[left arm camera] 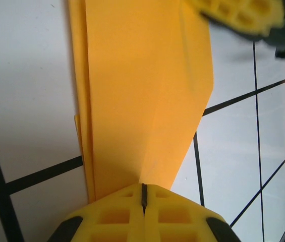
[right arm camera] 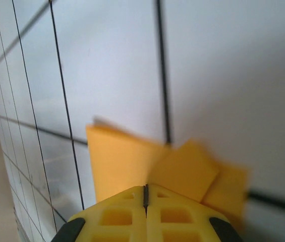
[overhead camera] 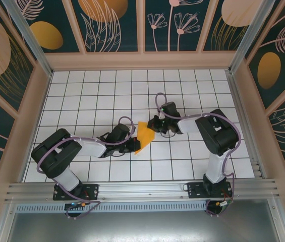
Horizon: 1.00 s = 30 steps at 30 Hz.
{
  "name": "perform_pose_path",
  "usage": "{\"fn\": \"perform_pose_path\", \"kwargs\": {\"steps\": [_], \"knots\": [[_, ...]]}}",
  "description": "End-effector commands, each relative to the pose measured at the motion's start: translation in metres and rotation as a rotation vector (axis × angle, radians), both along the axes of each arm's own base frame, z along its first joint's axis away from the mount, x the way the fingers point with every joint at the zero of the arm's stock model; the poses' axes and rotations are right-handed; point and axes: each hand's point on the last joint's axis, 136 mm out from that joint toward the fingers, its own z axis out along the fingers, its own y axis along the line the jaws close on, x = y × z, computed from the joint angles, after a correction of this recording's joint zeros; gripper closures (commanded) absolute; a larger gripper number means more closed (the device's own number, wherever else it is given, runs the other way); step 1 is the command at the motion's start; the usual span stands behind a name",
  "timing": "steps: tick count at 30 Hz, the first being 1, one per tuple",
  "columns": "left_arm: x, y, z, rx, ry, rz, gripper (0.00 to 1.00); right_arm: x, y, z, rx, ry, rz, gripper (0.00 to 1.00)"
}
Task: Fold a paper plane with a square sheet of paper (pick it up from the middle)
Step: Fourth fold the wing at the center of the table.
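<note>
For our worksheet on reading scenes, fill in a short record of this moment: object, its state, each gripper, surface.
object: paper, orange-yellow
state: folded in layers, creased, between the two arms
left gripper: shut on one end of the paper
right gripper: shut on the opposite end
surface: table, white with a black grid

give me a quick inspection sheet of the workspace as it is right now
surface: white table with a black grid
job's things: folded orange paper, several layers, held between the two arms mid-table
clutter: nothing seen
grippers: left gripper shut on one end of the paper; right gripper shut on the opposite end
cables: purple cables looped along both arms
surroundings: patterned walls on three sides; metal rail at the near edge
</note>
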Motion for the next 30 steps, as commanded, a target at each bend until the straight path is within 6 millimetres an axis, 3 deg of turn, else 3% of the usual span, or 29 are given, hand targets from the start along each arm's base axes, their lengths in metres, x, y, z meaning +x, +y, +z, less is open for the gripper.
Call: {"fn": "perform_pose_path", "kwargs": {"steps": [1,6,12,16,20,25,30], "knots": [[-0.032,0.032,-0.037,0.147,0.115,-0.015,0.97,0.037,-0.037,-0.013,-0.083,-0.044,-0.107,0.94],[-0.029,0.021,-0.026,0.096,0.102,-0.034,0.96,0.048,-0.033,0.033,-0.055,-0.145,-0.068,0.92],[-0.027,0.004,-0.015,0.039,0.101,-0.078,0.94,0.03,-0.047,0.065,-0.062,-0.195,-0.093,0.87],[-0.026,-0.013,0.002,-0.034,0.101,-0.082,0.91,0.001,-0.055,0.06,-0.028,-0.152,-0.119,0.82],[-0.016,-0.029,0.037,-0.095,0.042,-0.083,0.85,-0.026,-0.06,0.051,0.003,-0.098,-0.131,0.73],[0.013,-0.003,0.062,0.072,-0.1,0.03,0.75,-0.046,-0.062,0.047,-0.014,-0.069,-0.152,0.64],[0.027,0.015,0.065,0.166,-0.157,0.085,0.67,-0.059,-0.057,0.041,0.002,-0.033,-0.164,0.56]]}}
